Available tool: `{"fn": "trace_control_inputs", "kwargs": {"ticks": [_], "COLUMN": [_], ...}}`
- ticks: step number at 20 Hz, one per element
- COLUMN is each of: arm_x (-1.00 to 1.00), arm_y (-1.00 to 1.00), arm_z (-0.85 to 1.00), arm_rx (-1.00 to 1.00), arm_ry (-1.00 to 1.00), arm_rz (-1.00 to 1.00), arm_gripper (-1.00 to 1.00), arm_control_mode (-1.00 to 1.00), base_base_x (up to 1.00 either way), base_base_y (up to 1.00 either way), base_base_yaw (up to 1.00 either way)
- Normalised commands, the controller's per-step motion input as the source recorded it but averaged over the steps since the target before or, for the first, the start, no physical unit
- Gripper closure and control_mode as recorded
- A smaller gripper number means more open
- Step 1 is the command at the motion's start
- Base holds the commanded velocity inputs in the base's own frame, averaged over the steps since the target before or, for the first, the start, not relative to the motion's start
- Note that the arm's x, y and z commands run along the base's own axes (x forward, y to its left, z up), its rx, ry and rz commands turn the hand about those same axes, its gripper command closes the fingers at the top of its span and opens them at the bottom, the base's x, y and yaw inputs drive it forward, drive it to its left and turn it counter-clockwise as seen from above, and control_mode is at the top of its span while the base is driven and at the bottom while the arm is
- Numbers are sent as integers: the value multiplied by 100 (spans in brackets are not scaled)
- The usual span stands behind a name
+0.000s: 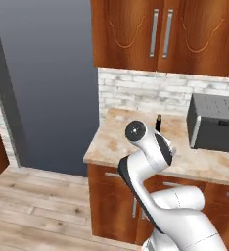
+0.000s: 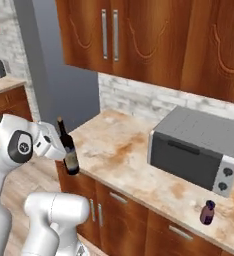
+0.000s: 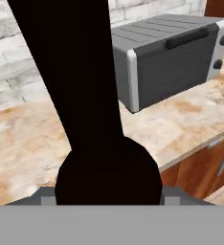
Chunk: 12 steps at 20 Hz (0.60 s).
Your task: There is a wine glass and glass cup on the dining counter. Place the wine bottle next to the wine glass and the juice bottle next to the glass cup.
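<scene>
We had the wine bottle (image 2: 68, 149) clamped in the claw (image 2: 63, 150), lifted clear of the wall counter (image 2: 124, 150) and hanging just off its front corner, out over the floor. We judged it was held that way because the dining counter with its glasses lay elsewhere, so the bottle had to be carried off this counter before it could be set beside the wine glass. It was kept nearly upright, leaning only slightly, which suits a tall, narrow thing that would swing if tipped.

The bottle looked almost black, with a slim neck and a tan label low on its body, and the claw gripped it at about the label's height. In the hand view its dark body (image 3: 85, 95) stood right against the camera.

The juice bottle (image 2: 207, 212), a small squat maroon thing with a dark cap, stood near the front edge of the same counter, just in front of the grey toaster oven (image 2: 194, 150), well apart from the arm. We judged it as waiting its turn.
</scene>
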Motion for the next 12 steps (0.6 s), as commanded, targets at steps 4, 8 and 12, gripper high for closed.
{"fn": "trace_control_inputs", "kwargs": {"ticks": [4,8,12], "arm_x": [0,0,0], "arm_y": [0,0,0], "arm_z": [0,0,0], "arm_rx": [0,0,0], "arm_ry": [0,0,0], "arm_rz": [0,0,0], "arm_gripper": [100,100,100], "arm_control_mode": [100,100,100], "base_base_x": [-9,-3,-1], "base_base_y": [0,0,0], "base_base_yaw": [87,89,84]}}
